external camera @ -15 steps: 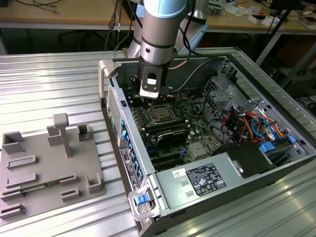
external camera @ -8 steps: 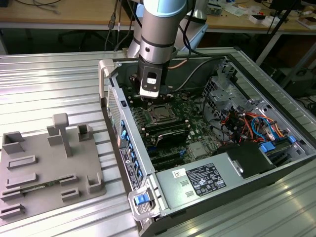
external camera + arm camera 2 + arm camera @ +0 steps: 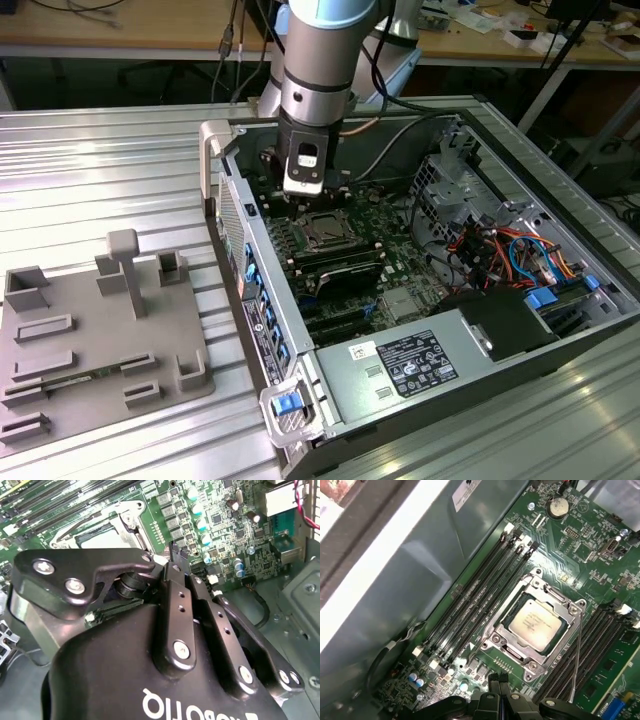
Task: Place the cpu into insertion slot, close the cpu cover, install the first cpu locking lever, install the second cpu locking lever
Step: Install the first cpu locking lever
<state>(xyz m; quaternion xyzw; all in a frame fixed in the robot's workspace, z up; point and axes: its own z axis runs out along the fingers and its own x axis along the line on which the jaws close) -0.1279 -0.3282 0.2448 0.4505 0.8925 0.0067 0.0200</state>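
1. Exterior view's left: the grey fixture tray (image 3: 95, 325) lies on the ribbed metal table (image 3: 110, 160), well apart from the arm, with open table around it.
2. The upright near wall (image 3: 255, 290) of the open computer case stands between the tray and the motherboard (image 3: 395, 225).
3. The gripper (image 3: 302, 192) hangs inside the case, low over the board, just beside the socket on its far side. It is clenched: in the first wrist view the fingertips (image 3: 494, 681) meet pad against pad.
4. The cpu (image 3: 536, 621) sits in the insertion slot (image 3: 496, 641). The cpu cover (image 3: 552, 596) lies flat around it, the silver top showing through the cut-out.
5. Memory slots (image 3: 475, 600) flank the socket closely on both sides. A thin wire lever (image 3: 576, 650) runs along one edge; latched or free, cannot tell.
6. Exterior view's right: the power supply (image 3: 410, 365) and cables (image 3: 500, 250) crowd the case.
7. In the second wrist view the gripper's body hides most of the socket.
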